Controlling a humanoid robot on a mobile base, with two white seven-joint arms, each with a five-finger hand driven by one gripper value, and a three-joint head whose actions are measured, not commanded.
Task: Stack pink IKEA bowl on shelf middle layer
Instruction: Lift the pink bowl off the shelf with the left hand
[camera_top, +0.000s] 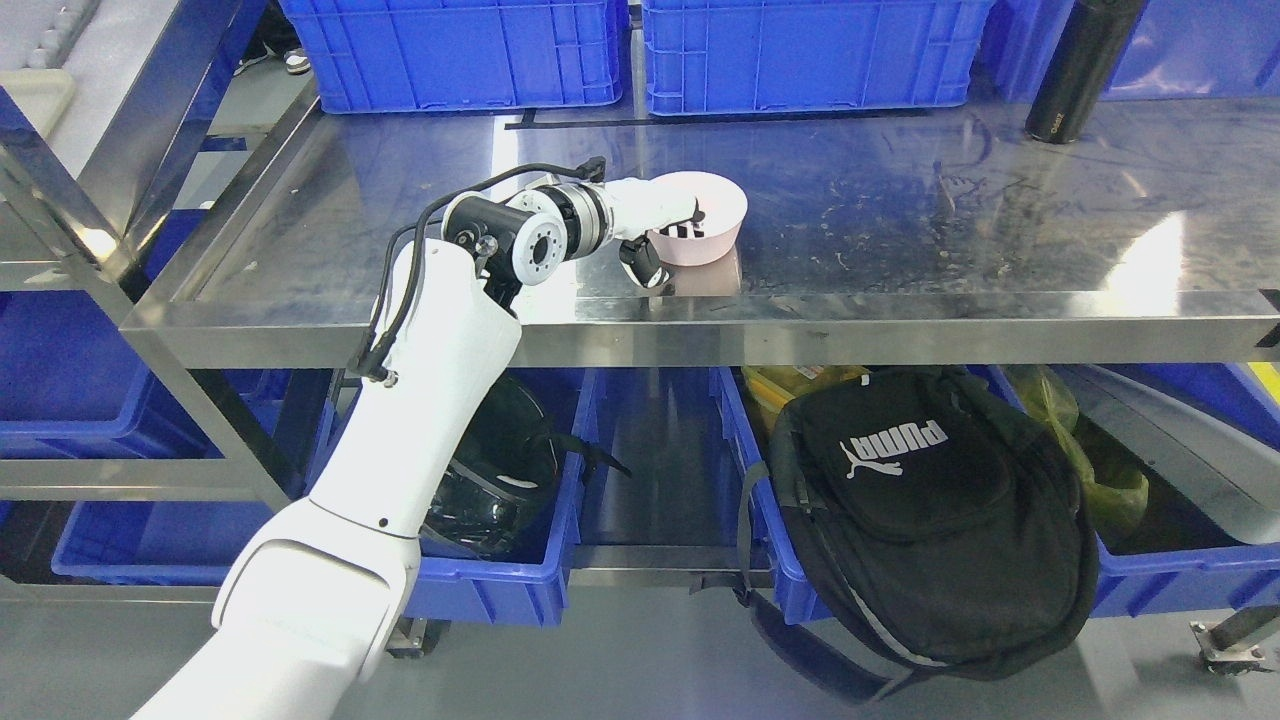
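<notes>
Left hand (655, 232) at frame centre, fingers (645, 266) pinching near rim of pink bowl (712, 222), thumb side inside, rest outside — rim grip for carry or placement. Bowl sits on steel shelf (900, 230), middle layer. Count: 1 pink bowl, no stack partner visible; 3 blue crates (450, 50) behind; 1 black bottle (1080, 65) upper right; 1 backpack (930, 510) below.

The pink bowl (705, 225) stood upright, mouth up, on the steel shelf (900, 230), near its front edge and left of middle. It was round, pale pink, with dark fingertips showing inside its near-left rim.
</notes>
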